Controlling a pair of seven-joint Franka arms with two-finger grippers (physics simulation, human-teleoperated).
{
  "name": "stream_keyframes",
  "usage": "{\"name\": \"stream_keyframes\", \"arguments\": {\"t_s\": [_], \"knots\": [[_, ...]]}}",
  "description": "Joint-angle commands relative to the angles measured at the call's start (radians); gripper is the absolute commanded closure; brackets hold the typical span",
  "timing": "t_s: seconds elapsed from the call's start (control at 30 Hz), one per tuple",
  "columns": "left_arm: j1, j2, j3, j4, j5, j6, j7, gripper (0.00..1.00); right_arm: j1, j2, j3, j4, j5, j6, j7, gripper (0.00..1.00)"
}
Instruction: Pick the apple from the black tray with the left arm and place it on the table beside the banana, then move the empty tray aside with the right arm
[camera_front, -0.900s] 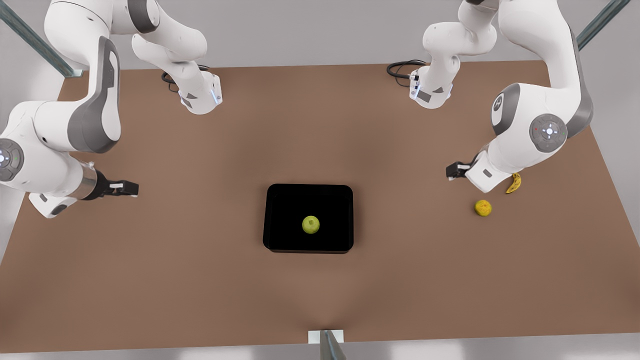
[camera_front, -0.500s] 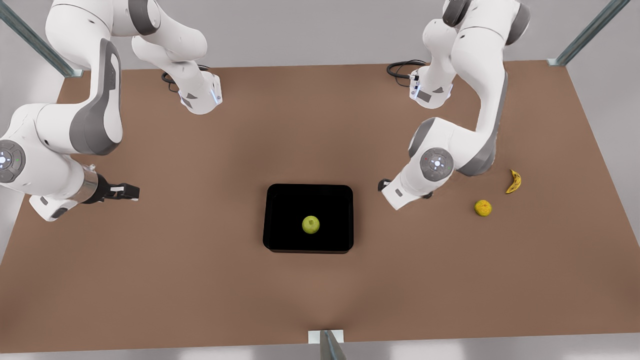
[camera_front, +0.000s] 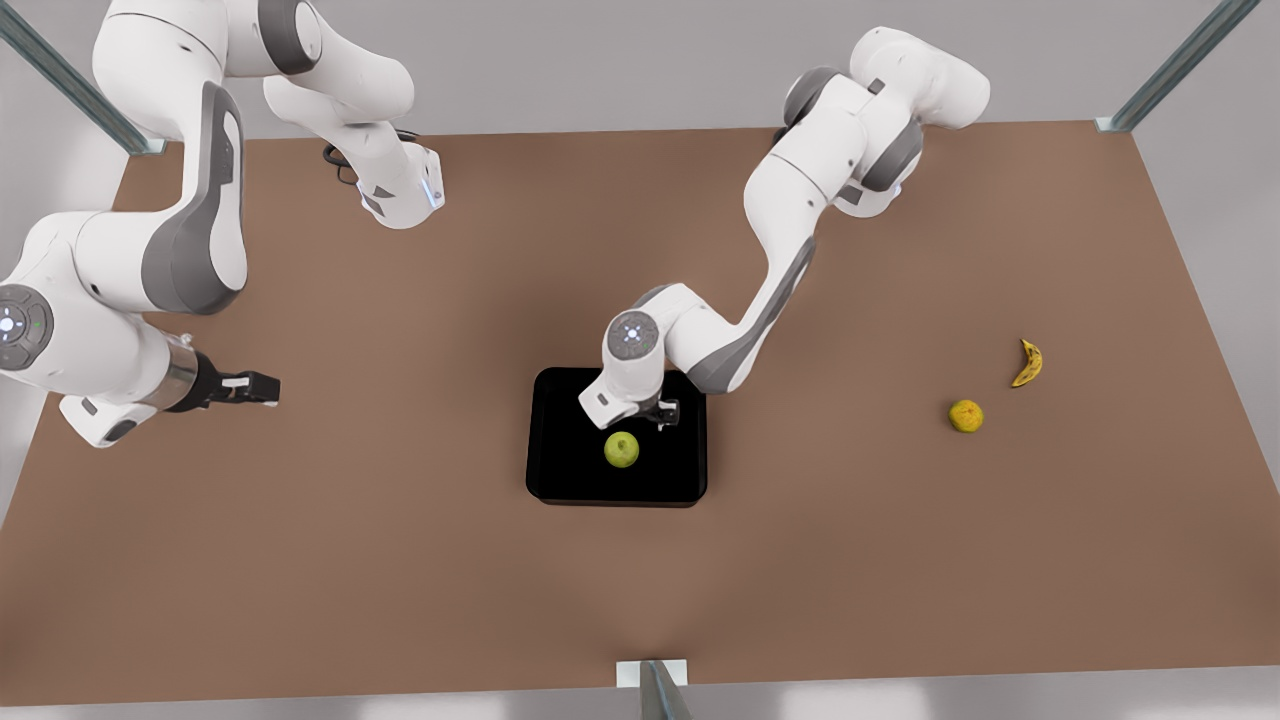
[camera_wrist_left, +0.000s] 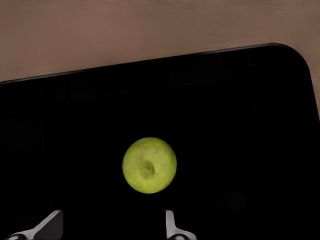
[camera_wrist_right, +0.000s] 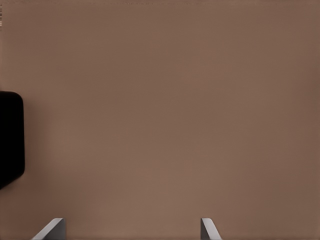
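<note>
Apple (camera_front: 621, 449) sits near the middle of the black tray (camera_front: 560, 470), and the left gripper (camera_front: 655, 413) hangs over the tray's far side, fingers spread wide with nothing between them. In the left wrist view the apple (camera_wrist_left: 149, 165) lies a touch ahead of the fingertips (camera_wrist_left: 172, 227), off-centre between them, so the gripper should come forward and line up before dropping (stem dimple faces up, so a grasp across the round sides looks safest). Low tray rim: I'd lift straight up first. Open brown table (camera_front: 400, 560) stretches right toward the banana (camera_front: 1027, 362), with a bumpy orange fruit (camera_front: 965, 415) just near of it to steer around. Right gripper (camera_front: 245, 385) waits far left, fingers open, well clear of the tray.
</note>
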Motion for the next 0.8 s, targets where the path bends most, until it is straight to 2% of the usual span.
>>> {"name": "stream_keyframes", "arguments": {"t_s": [0.0,0.13,0.7,0.73,0.77], "knots": [[-0.018,0.043,0.018,0.035,0.023,0.133,-0.36,0.0,0.0,0.0,0.0,0.002,0.0,0.0,-0.002,0.0],[-0.022,0.097,0.05,0.052,0.023,0.227,-0.352,0.0,0.0,0.0,0.001,0.002,0.0,0.0,-0.002,0.0],[-0.038,0.191,0.066,0.04,0.117,0.29,-0.393,0.0,0.0,0.001,0.001,0.002,0.0,0.0,-0.002,0.0],[-0.038,0.188,0.066,0.04,0.117,0.284,-0.393,0.1,0.0,0.001,0.001,0.002,0.0,0.0,-0.002,0.0],[-0.038,0.178,0.064,0.04,0.114,0.264,-0.392,0.34,0.0,0.001,0.001,0.002,0.0,0.0,-0.002,0.0]]}}
